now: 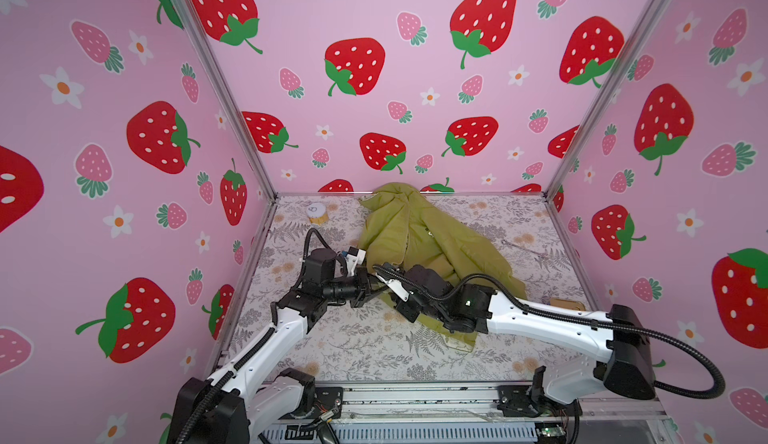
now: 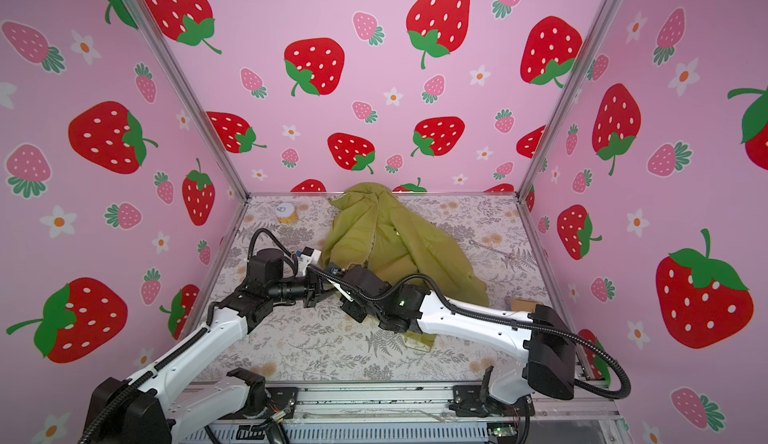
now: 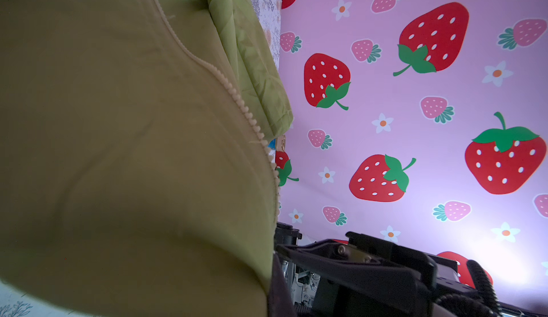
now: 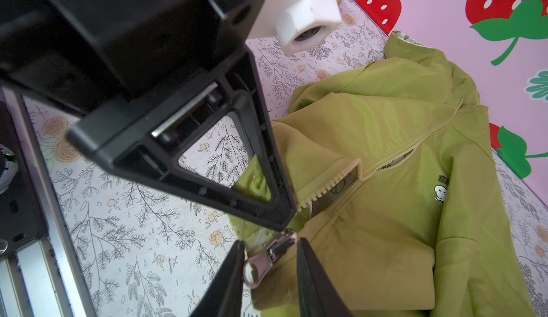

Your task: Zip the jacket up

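Pink strawberry-print walls [image 1: 395, 68] close in a floral tabletop [image 1: 374, 350]. On it lies the olive-green jacket [image 1: 419, 238], front up. Its hood end is against the back wall, farthest from both grippers, and its hem is right at them; both top views show this.

The left arm [image 1: 266, 342] and right arm [image 1: 540, 317] reach in from the near edge and meet at the jacket's lower front corner.

In the right wrist view, the left gripper [image 4: 284, 222] has its jaws closed. They pinch the hem at the foot of the zipper, and green fabric shows through its triangular finger frame. The right gripper [image 4: 269, 240] sits just beside it. Its jaws stand narrowly apart, one on each side of the silver zipper pull [image 4: 272, 256]. One finger [image 4: 234, 271] touches the pull's ring.

Beyond the pull, the cream zipper teeth [image 4: 326, 185] are parted and run away from the grippers toward the collar. A small cartoon print [image 4: 440, 194] sits on the chest panel, well beyond the right gripper.

A small yellow pot with a white lid [image 1: 318, 213] stands far past the left gripper, near the back corner. A thin metal rod [image 1: 519, 249] lies on the far side of the jacket from the left gripper.
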Controlling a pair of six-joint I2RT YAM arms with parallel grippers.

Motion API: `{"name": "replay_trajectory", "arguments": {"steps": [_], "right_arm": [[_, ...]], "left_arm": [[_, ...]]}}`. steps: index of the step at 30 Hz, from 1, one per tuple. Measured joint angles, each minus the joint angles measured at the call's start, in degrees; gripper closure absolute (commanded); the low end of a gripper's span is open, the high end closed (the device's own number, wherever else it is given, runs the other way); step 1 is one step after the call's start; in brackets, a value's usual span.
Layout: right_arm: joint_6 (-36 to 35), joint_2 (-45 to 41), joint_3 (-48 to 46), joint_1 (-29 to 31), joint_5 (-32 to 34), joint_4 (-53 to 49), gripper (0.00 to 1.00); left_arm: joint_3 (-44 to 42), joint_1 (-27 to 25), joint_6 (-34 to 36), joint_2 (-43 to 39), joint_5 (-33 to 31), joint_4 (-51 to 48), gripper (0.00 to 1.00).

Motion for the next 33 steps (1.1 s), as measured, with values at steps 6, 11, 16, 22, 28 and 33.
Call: {"name": "replay_trajectory", "arguments": {"steps": [6, 11, 16, 22, 28, 33], "right_arm": [[0.1, -0.4, 0.0, 0.1, 0.0, 0.0, 0.74], [0.2, -1.7, 0.0, 0.1, 0.1, 0.3, 0.81], [0.3, -1.9, 0.0, 0.1, 0.2, 0.7, 0.93], [0.3, -1.9, 0.0, 0.0, 0.3, 0.9, 1.0], [0.3, -1.9, 0.0, 0.0, 0.7, 1.0, 1.0], [0.3, -1.9, 0.0, 0.0, 0.7, 1.1, 1.0]], "left_arm": [[0.0, 0.0, 0.0, 0.0, 0.1, 0.1, 1.0], [0.0, 0.0, 0.0, 0.2, 0.3, 0.4, 1.0], [0.0, 0.0, 0.0, 0.5, 0.5, 0.6, 1.0], [0.0, 0.0, -0.1, 0.5, 0.6, 0.9, 1.0], [0.0, 0.0, -0.1, 0.5, 0.6, 1.0, 1.0], [0.0, 0.0, -0.2, 0.5, 0.6, 1.2, 0.98]]}}
